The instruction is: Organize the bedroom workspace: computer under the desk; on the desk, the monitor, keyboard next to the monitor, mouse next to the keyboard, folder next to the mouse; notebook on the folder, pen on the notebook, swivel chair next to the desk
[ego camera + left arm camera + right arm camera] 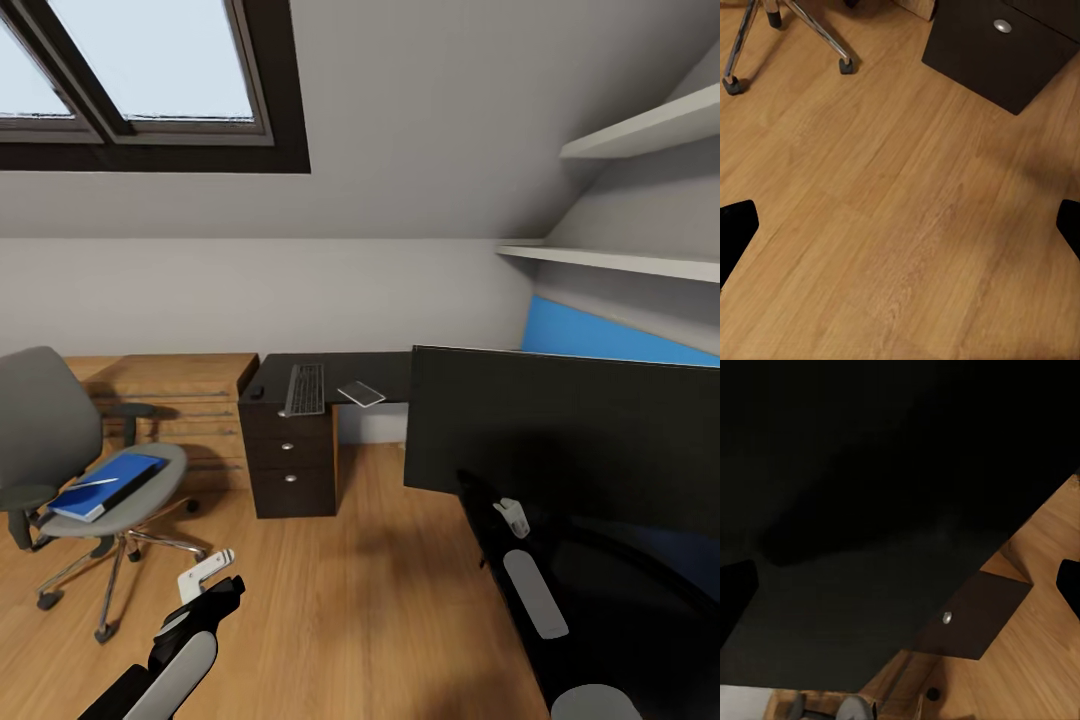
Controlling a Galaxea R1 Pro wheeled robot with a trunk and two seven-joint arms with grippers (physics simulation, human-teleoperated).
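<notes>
A dark desk (385, 368) stands against the far wall. On it lie a keyboard (305, 388), a small black mouse (257, 392) and a flat silver-grey item (361, 393). The grey swivel chair (60, 430) stands left of the desk, with a blue folder (110, 483) on its seat and a thin white pen (90, 484) on top. The black monitor (560, 430) looms close at the right, directly before my right gripper (900, 585), whose fingertips (735, 592) stand wide apart. What holds the monitor up is hidden. My left gripper (205, 575) hangs open over the wooden floor (900, 225).
The desk's drawer unit (290, 465) stands on the wooden floor (350, 600), with a wooden dresser (185, 400) behind the chair. White shelves (640, 262) run along the right wall under the sloped ceiling. The chair's chrome legs (817, 34) lie near my left arm.
</notes>
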